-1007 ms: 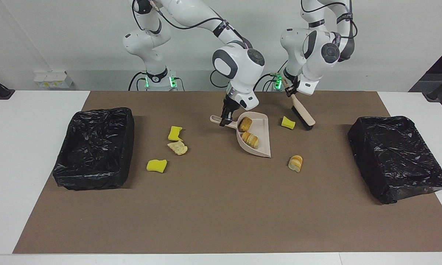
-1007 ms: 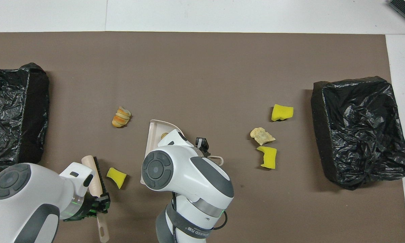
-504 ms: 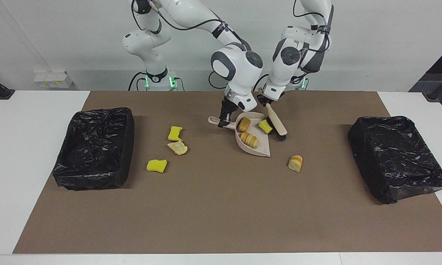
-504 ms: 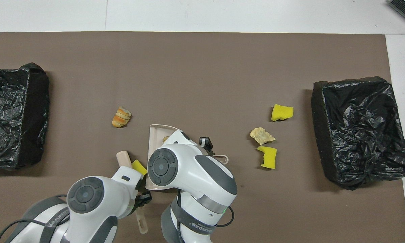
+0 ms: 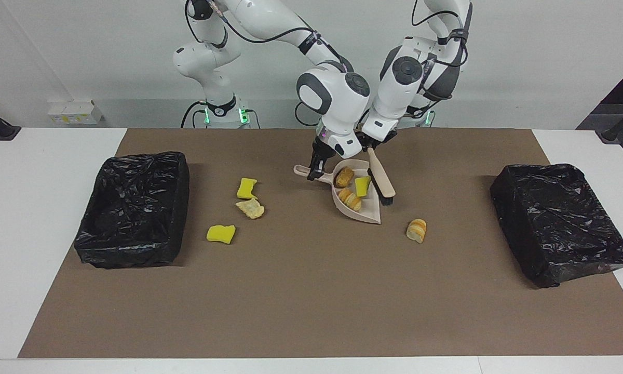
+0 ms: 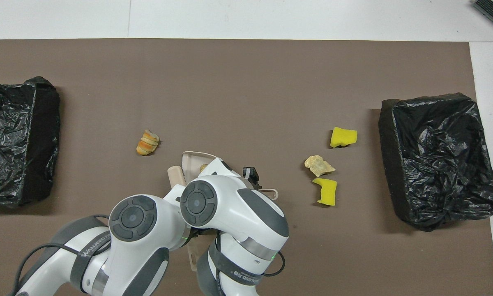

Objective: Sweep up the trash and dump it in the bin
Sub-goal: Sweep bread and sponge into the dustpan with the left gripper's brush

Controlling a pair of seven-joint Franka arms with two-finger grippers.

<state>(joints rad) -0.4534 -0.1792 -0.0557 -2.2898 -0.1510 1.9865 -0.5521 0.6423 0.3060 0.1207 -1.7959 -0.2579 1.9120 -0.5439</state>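
Right claw (image 5: 315,171) closed on the handle of a beige dustpan (image 5: 369,210), pan resting on the brown mat (image 5: 311,291) near the middle of the tabletop (image 5: 41,182), close to the robots. Left claw (image 5: 369,145) clamped on the handle of a beige brush (image 5: 381,179), bristles down at the dustpan's open edge, on the side toward the left arm's end. Inside the pan: two golden-brown pastry pieces (image 5: 349,187) and one yellow sponge chunk (image 5: 363,186) just beside the brush. Out on the mat, a striped pastry piece (image 5: 417,230) lying near the pan, farther from the robots and toward the left arm's end. Toward the right arm's end, a cluster of three scraps: a yellow sponge piece (image 5: 246,188) touching a pale bread scrap (image 5: 251,209), and another yellow sponge (image 5: 221,234) a little farther from the robots. Two black-lined bins, one at the right arm's end (image 5: 132,208), one at the left arm's end (image 5: 558,221).
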